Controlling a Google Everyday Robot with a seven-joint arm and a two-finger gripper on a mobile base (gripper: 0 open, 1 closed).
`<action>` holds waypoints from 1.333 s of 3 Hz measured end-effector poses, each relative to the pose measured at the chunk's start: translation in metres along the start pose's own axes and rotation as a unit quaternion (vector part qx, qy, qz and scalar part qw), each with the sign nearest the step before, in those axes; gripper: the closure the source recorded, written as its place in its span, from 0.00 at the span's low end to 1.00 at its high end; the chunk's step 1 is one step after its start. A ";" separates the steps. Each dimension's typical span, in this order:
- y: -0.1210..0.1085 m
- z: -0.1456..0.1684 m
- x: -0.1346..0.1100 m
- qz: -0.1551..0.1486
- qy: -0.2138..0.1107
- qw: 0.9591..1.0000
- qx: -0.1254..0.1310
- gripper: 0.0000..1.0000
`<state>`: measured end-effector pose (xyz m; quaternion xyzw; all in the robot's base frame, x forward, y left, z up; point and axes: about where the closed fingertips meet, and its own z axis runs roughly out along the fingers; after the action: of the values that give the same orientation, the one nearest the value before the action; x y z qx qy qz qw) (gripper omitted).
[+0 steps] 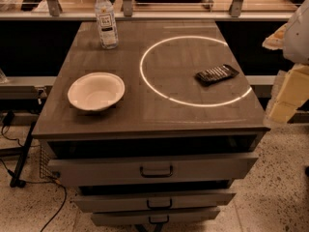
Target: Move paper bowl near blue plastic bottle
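Note:
The paper bowl (96, 91), cream-white, round and shallow, sits upright on the left front part of the dark tabletop (159, 115). The blue plastic bottle (106, 18), clear with a white cap and a white label, stands upright at the far left corner of the top. A clear gap of tabletop lies between the bowl and the bottle. My gripper (285, 98) shows as cream-coloured parts at the right edge of the view, off the table's right side and far from the bowl. It holds nothing that I can see.
A black remote control (217, 74) lies at the right of the tabletop, inside a bright ring of light (145, 76). Below the top are three partly open drawers (157, 170). A rail and glass wall run behind. Cables lie on the floor at left.

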<state>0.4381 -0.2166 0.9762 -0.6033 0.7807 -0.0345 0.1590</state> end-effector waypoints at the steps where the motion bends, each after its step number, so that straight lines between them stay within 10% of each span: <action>1: 0.000 0.000 0.000 0.000 0.000 1.000 0.000 0.00; 2: -0.025 0.052 -0.048 -0.042 -0.062 0.997 -0.033 0.00; 4: -0.044 0.133 -0.184 -0.057 -0.181 0.974 -0.126 0.00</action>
<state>0.5587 -0.0345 0.8992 -0.6585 0.7011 0.1651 0.2183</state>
